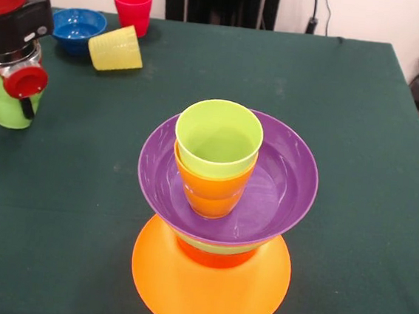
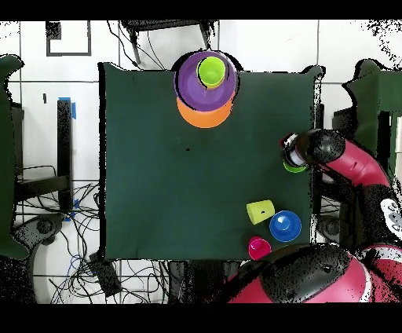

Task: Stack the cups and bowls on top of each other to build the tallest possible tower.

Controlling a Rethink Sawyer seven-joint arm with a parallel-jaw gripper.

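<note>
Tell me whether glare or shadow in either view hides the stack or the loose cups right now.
Front view: soft, even light; pale glare streaks on the purple bowl rim, nothing hidden; the gripper covers the top of the green cup. Overhead view: the tower is clear, but the arm overlaps the green cup; the pale yellow cup, blue bowl and red cup read cleanly.

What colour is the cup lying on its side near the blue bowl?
Pale yellow cup; front view shows it best.
</note>
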